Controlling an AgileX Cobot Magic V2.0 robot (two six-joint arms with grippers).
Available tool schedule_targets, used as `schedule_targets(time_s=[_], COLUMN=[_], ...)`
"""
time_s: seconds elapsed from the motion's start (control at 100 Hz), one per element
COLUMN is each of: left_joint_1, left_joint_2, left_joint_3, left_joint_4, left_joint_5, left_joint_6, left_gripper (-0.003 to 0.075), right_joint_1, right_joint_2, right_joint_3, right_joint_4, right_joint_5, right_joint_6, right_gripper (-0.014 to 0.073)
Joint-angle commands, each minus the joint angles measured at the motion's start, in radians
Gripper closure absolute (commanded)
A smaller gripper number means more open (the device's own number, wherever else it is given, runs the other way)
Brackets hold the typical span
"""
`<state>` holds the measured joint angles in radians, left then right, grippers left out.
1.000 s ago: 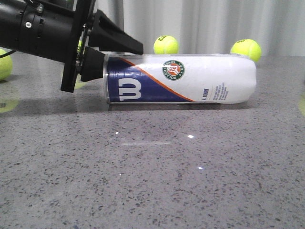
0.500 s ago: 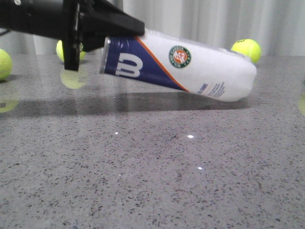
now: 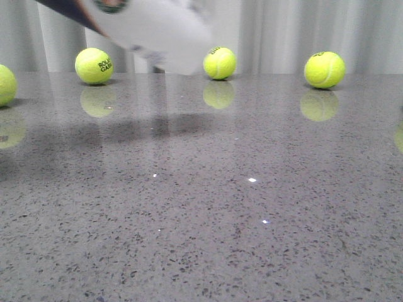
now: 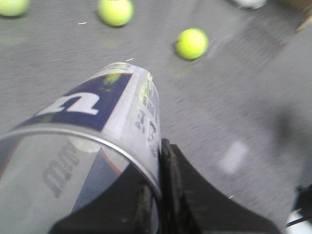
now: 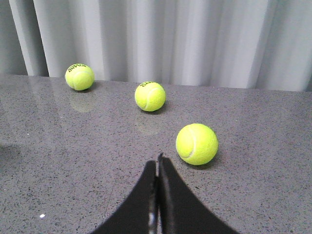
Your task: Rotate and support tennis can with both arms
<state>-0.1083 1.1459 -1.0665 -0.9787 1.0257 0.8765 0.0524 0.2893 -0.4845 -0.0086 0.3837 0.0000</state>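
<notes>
The tennis can (image 3: 157, 31) hangs tilted and blurred at the top left of the front view, clear of the table, with its white end pointing down to the right. In the left wrist view the tennis can (image 4: 112, 97) fills the lower left, navy label and metal rim towards the camera. My left gripper (image 4: 155, 161) is shut on its rim wall, with one black finger (image 4: 183, 187) outside and the other dimly seen through the clear end. My right gripper (image 5: 158, 163) is shut on nothing, well above the table, apart from the can. Neither arm shows in the front view.
Tennis balls lie along the back of the grey table (image 3: 201, 207): one (image 3: 94, 65), another (image 3: 220, 63), a third (image 3: 324, 69), and one at the left edge (image 3: 5, 85). A ball (image 5: 196, 144) sits just beyond my right fingertips. White curtains stand behind.
The can has gone from lying flat on the table to fully lifted, swung up and to the left by the left gripper. The left arm has left the front view.
</notes>
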Motion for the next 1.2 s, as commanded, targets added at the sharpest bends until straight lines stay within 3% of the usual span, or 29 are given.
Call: schedule_targets(time_s=[0.0,0.12,0.29,0.52,1.19], left_joint_1=[0.021,0.024,0.021,0.020,0.020], left_joint_2=[-0.082,-0.116,-0.116,-0.116,-0.114], left_joint_3=[-0.096,-0.196,-0.279,-0.281,-0.227], left_joint_4=[0.140,0.355,0.489,0.706,0.737], left_joint_5=[0.000,0.106,0.244,0.249,0.249], left_joint_6=[-0.153,-0.286,-0.379,-0.506,-0.511], left_gripper=[0.0741,0.0741,0.0741,0.0741,0.0741], right_joint_1=[-0.004,-0.004,-0.004,-0.004,-0.004], right_joint_2=[0.004,0.004,0.004,0.004,0.004], right_joint_3=[-0.026,-0.026,-0.026,-0.026,-0.026], right_joint_4=[0.000,0.000,0.000,0.000,0.000], right_joint_5=[-0.087,-0.087,-0.087,-0.087,-0.087], right_joint_6=[0.000,0.000,0.000,0.000,0.000], right_gripper=[0.0662,0.0662,0.0662,0.0662,0.0662])
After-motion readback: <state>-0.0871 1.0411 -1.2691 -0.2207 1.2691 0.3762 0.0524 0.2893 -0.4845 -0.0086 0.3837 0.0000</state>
